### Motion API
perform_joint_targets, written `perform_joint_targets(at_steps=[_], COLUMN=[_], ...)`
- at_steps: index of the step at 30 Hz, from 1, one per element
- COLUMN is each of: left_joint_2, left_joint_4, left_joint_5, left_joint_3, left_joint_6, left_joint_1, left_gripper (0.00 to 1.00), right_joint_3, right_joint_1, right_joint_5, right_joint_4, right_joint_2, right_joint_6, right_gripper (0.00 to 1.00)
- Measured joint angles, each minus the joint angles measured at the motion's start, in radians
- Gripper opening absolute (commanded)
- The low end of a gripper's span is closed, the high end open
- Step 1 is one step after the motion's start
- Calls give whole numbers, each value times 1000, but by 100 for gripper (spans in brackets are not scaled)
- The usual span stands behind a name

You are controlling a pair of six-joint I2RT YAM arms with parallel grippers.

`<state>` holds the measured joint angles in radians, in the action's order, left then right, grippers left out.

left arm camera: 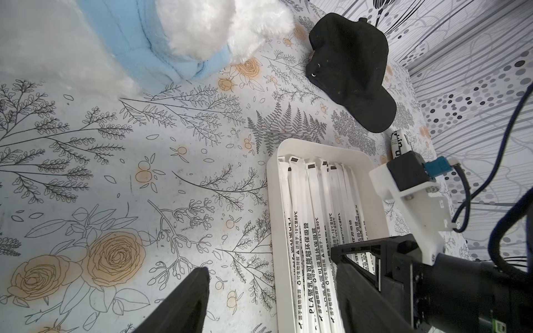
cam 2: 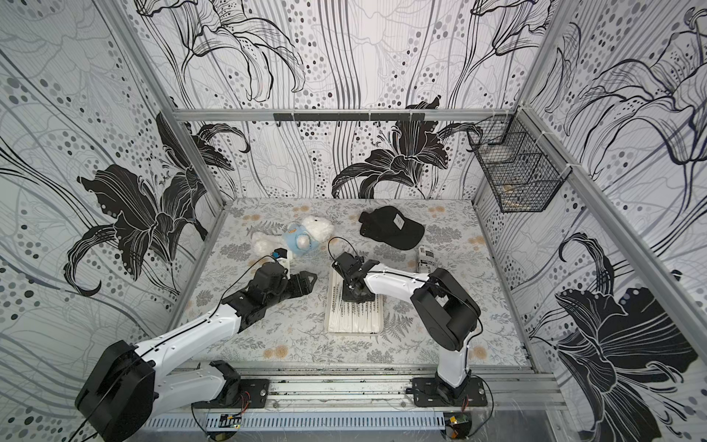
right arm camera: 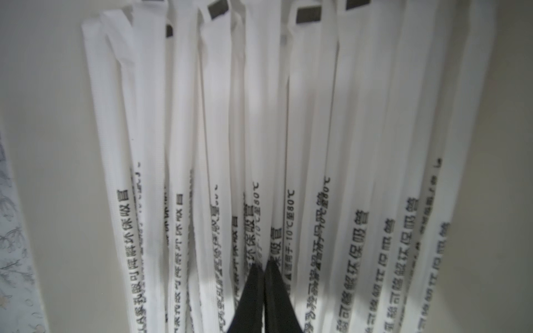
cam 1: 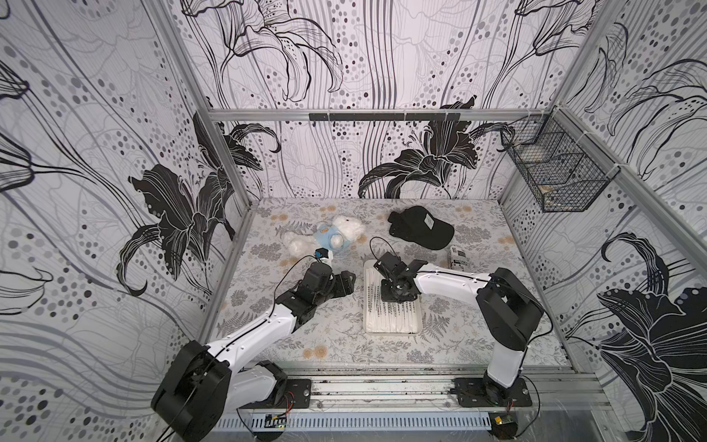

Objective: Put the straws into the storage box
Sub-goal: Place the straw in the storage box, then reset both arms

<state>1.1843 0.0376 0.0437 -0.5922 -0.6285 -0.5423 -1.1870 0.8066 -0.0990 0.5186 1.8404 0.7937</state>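
**Straws lie in the box, right gripper down among them**

One table (cam 1: 325, 344) with a floral cover carries everything.

Two arms reach in from the near edge. The left gripper (left arm camera: 268, 261) hangs just left of the storage box. Its two fingers are spread wide with nothing between them, over bare table. The right gripper (right arm camera: 264, 263) points down into the middle of the box, its two black fingertips drawn together and touching the straws. Whether a straw is pinched between them cannot be told.

One black wire mesh basket (cam 1: 554, 168) hangs on the right wall. Its contents are too dim to name.

One storage box (cam 1: 394, 331), a shallow white tray with rounded corners, lies flat just right of the table's centre, its long side running near to far.

One black cap (cam 1: 421, 227) lies at the far right, well apart from the box.

One white plush toy (cam 1: 336, 233) in a pale blue garment lies at the far left, beyond the left gripper.

One short white packet (cam 1: 457, 257) with black print lies just right of the box's far end, near the cap's brim.

The straws (right arm camera: 216, 115), at least ten white paper-wrapped sticks with black lettering, all lie inside the box. They run lengthwise and overlap too much for an exact count. Several show a small black mark at the far end.
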Motion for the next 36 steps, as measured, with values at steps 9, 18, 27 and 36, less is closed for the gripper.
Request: perform_joint_targets(at_steps=[9,18,27,36], left_joint_2=[1,-67,-314,67], left_joint_4=[0,93,-446,-783], left_joint_5=[0,-107,-631,-877], left_joint_3=[1,-29,322,277], left_joint_6=[0,49,199,519], left_joint_1=[0,0,-43,22], left_gripper=[74,74,98,98], right_joint_3=[0,22,507,806], right_joint_1=[0,-82,-317,-642], right_joint_5=[-2,-11,-249,-480], right_joint_4=[9,44,-481,-951], right_joint_2=[-13,-272,-680,-599], right_joint_6=[10,-68,-421,-609], right_gripper=[22,37,65,64])
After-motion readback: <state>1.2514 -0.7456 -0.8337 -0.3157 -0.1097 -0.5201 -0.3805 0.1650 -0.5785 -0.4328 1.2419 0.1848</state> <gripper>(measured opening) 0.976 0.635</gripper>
